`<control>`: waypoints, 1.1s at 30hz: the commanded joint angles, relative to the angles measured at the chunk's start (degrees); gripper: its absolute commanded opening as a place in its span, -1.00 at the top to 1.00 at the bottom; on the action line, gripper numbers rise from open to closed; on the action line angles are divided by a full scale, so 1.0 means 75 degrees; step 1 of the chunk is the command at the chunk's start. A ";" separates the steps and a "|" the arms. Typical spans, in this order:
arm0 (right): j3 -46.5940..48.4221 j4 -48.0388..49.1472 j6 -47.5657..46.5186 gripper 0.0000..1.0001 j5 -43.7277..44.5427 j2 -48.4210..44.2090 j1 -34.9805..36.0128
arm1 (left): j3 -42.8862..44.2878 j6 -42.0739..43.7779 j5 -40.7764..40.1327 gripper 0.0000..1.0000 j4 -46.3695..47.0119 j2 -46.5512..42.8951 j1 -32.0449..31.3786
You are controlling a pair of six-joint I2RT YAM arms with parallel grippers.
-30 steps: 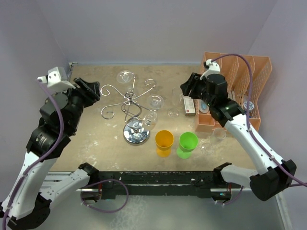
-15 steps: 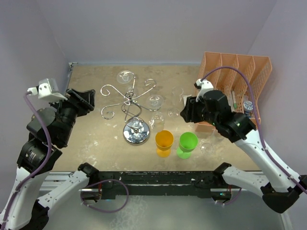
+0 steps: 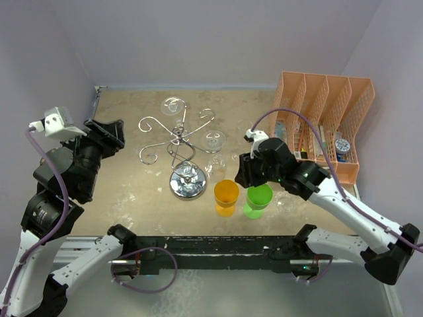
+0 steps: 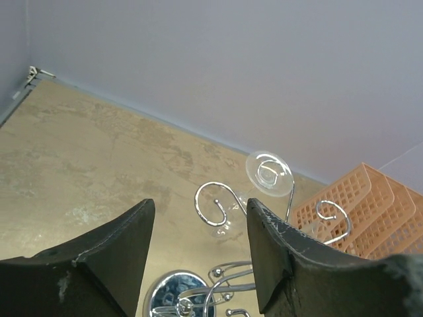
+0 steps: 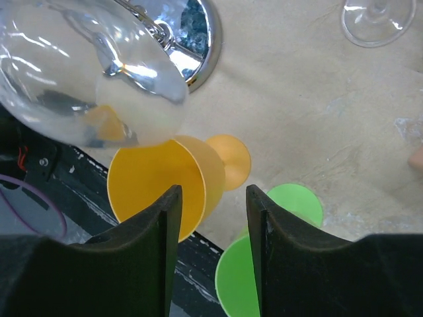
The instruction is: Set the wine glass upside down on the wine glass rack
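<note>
Top view – rack: the shiny rack (image 3: 180, 142) stands on the bench (image 3: 119, 191), a bit left of the middle, on its round base (image 3: 188, 182).
Top view – glasses: the back glass (image 3: 173, 105) hangs upside down on a far curl. The side glass (image 3: 214, 140) hangs on a right curl. The low glass (image 3: 215, 162) is just right of the base — I cannot tell if it hangs or stands.
Top view – cups: an orange cup (image 3: 226, 195) and a green cup (image 3: 259, 197) stand side by side near the front edge.
Top view – right claw: the right claw (image 3: 243, 173) is above the cups, close to the low glass.
Top view – left claw: the left claw (image 3: 114, 135) is up in the air, left of the rack and well apart from it.
Top view – box: an orange mesh box (image 3: 330, 112) stands at the far right.
Left wrist view – left claw: its fingers (image 4: 106, 257) are spread wide with nothing between them.
Left wrist view – rack: the curls and the back glass show past the fingers, the glass's foot on top.
Right wrist view – right claw: its fingers (image 5: 149, 257) are apart and hold nothing — the orange cup shows in the gap.
Right wrist view – glasses: a big, blurry clear glass fills the top left, in front of the base. An edge glass (image 5: 377, 23) is at the top right, over the bench.
</note>
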 commanded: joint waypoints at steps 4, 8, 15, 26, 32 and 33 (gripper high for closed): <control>-0.0117 0.0949 -0.0506 0.07 -0.0219 0.0619 0.0187 | 0.0544 0.0004 -0.0554 -0.11 -0.0029 0.0202 0.0030; -0.0360 0.1100 -0.0913 0.08 -0.0430 0.0552 0.0188 | 0.0479 -0.0120 -0.0913 -0.11 -0.0058 0.0168 0.0035; -0.0601 0.1281 -0.0906 0.10 -0.0684 0.0858 0.0194 | 0.0423 -0.0266 -0.1187 -0.11 -0.0293 0.0306 0.0036; -0.0464 0.1349 -0.0678 0.34 0.0252 0.1220 0.0199 | 0.0608 -0.0234 -0.1427 -0.11 -0.0461 0.0203 0.0036; -0.0309 0.1217 -0.0499 0.39 0.0795 0.1104 0.0202 | 0.0637 -0.0237 -0.1447 -0.11 -0.0458 0.0106 0.0036; -0.0274 0.1179 -0.0460 0.40 0.0911 0.1094 0.0198 | 0.0628 -0.0241 -0.1435 -0.11 -0.0457 0.0118 0.0036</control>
